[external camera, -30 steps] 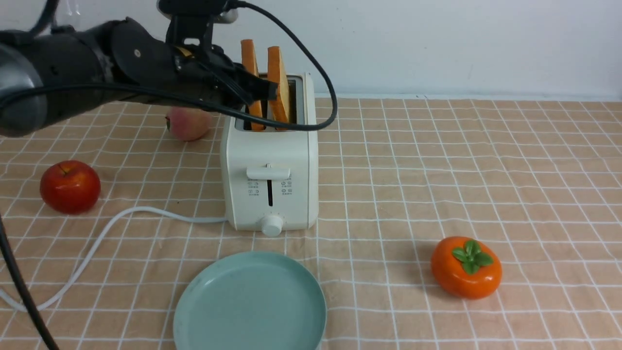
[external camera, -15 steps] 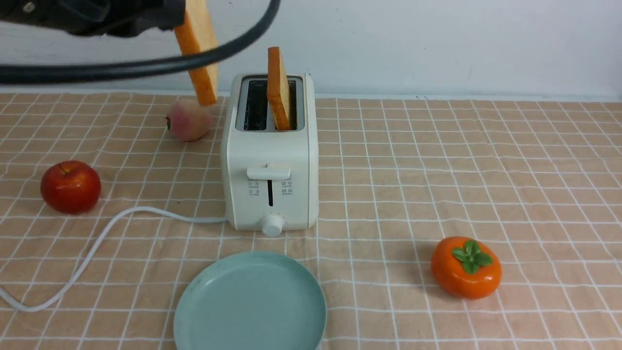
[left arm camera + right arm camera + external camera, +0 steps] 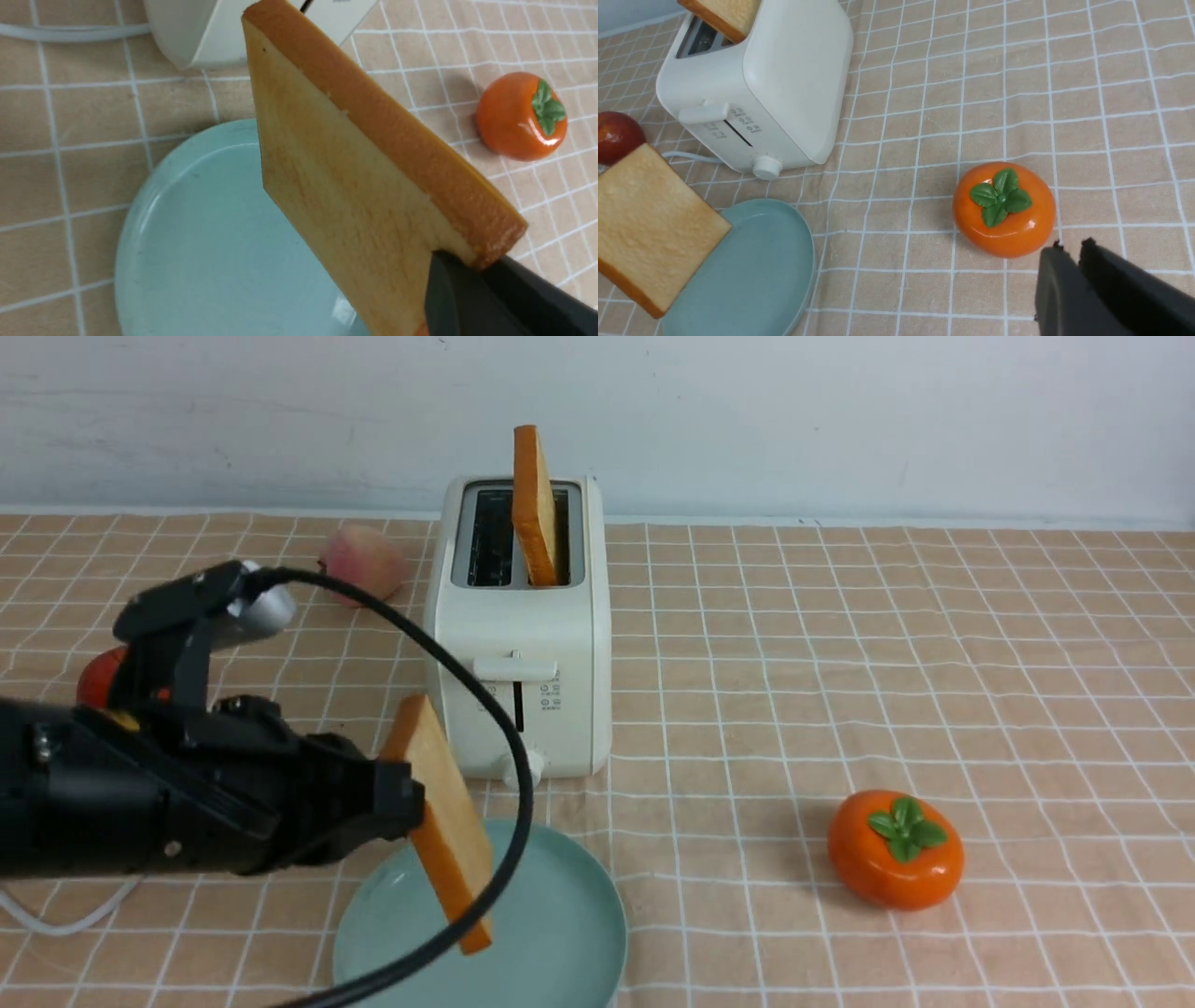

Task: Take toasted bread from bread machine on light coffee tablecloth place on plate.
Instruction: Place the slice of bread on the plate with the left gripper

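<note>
Two square, thick slices of golden-tan toast with orange-brown crusts are in sight; one slice point(image 3: 457, 849) is held in the left pincer point(image 3: 409, 798), its dark tips closed on the bread near one edge; this toast leans at a steep tilt, its lower part in front of the round, shallow, teal-green plate point(image 3: 560, 924) in the front view, though whether bread and plate touch I cannot tell; the other slice point(image 3: 534, 513) stands upright in the right-hand slot of the cream-white, boxy toaster point(image 3: 579, 653), its upper part well out of the grey top; the toaster stands just beyond the plate, on a light tan cloth point(image 3: 728, 728) crossed by thin white lines; a shiny red apple point(image 3: 98, 679) sits to the left, partly behind the black left arm point(image 3: 168, 784), and a pinkish, round fruit point(image 3: 362, 563) lies near the toaster's left side; a glossy orange fruit with green leaves point(image 3: 892, 859) rests well to the right of the plate; the right pincer point(image 3: 1073, 245) shows its dark tips near that orange fruit in its wrist view, but whether they are parted or closed I cannot tell.
</note>
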